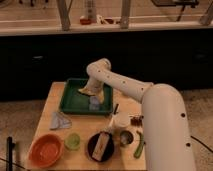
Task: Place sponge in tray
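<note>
The dark green tray (70, 102) sits at the back of the wooden table. My arm reaches from the right, bends at the elbow and comes down over the tray. The gripper (94, 96) is low over the tray's right half. The gripper's tan-yellow fingers are just above the tray floor. A small pale thing (94, 103) shows right below them inside the tray; I cannot tell what it is.
A blue-grey cloth (60, 120) lies left of the tray's front. An orange bowl (46, 149), a green cup (73, 141) and a black plate (92, 150) with a tan bar stand along the front. A white cup (120, 122), a metal cup (126, 138) and a green vegetable (139, 145) are right.
</note>
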{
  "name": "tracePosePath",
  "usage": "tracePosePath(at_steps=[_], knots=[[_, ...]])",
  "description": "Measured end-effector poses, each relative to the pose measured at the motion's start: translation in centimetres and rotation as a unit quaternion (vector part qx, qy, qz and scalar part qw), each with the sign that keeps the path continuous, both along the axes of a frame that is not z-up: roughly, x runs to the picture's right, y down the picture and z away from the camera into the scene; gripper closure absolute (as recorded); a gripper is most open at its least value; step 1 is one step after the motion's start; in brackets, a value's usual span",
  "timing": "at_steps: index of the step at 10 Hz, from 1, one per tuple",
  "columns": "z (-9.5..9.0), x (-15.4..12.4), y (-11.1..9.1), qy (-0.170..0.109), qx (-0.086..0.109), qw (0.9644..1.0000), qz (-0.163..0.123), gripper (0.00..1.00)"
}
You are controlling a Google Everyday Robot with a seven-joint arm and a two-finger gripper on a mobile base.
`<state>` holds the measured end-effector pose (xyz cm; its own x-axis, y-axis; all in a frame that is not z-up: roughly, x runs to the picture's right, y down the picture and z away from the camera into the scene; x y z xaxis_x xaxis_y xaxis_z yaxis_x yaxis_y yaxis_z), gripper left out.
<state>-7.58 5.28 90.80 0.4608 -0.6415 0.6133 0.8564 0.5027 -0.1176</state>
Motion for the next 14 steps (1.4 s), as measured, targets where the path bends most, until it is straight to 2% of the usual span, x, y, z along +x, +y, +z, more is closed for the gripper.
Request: tracePosePath(at_steps=[10, 14], knots=[[-0.8, 0.5, -1.0, 0.009, 0.01, 0.9998, 0.015, 0.2], [-0.9, 0.2, -1.7, 0.008, -0.001, 1.0, 0.006, 0.2]])
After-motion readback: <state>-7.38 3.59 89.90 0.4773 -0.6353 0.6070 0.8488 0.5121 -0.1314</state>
